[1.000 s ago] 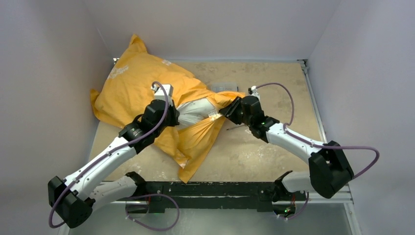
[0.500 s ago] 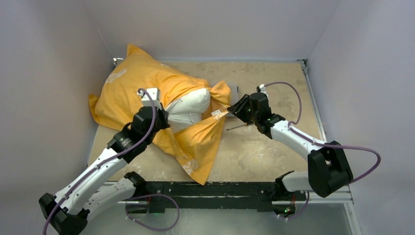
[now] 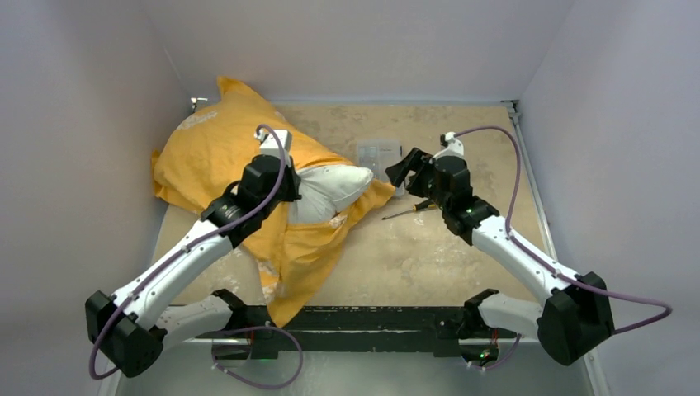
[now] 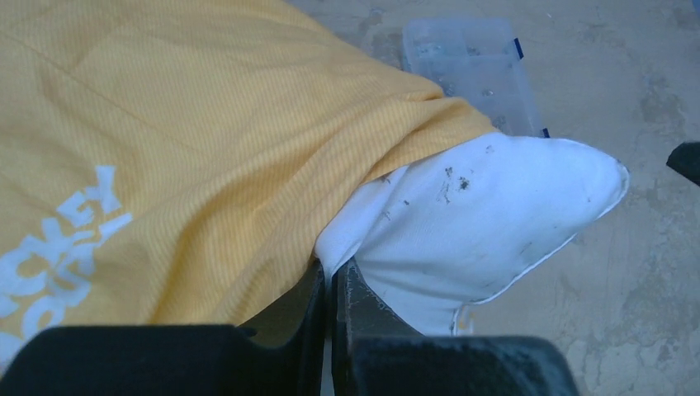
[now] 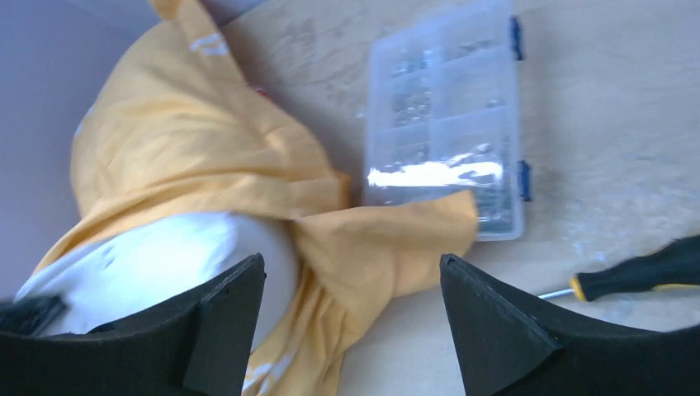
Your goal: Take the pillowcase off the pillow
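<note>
The orange pillowcase (image 3: 215, 153) lies bunched at the table's left, with its open end trailing toward the front edge. A corner of the white pillow (image 3: 334, 188) sticks out of that opening, pointing right. My left gripper (image 3: 290, 188) is shut on the pillow. In the left wrist view (image 4: 334, 276) its jaws pinch a fold of the speckled white pillow (image 4: 495, 206) right at the pillowcase (image 4: 165, 124) hem. My right gripper (image 3: 402, 169) is open and empty, just right of the pillow corner. The right wrist view shows its jaws (image 5: 351, 268) apart over the orange pillowcase (image 5: 182, 140) edge and the pillow (image 5: 165, 256).
A clear plastic organizer box (image 3: 378, 154) lies by the pillow corner, partly under the orange cloth (image 5: 446, 124). A black-and-yellow screwdriver (image 3: 409, 210) lies on the tan table (image 3: 462, 247) under my right arm. Walls stand close at the left and back.
My right gripper has let go of the pillowcase edge and pulled back to the right, open. The pillow corner sticks out further. My left gripper still holds the pillow.
</note>
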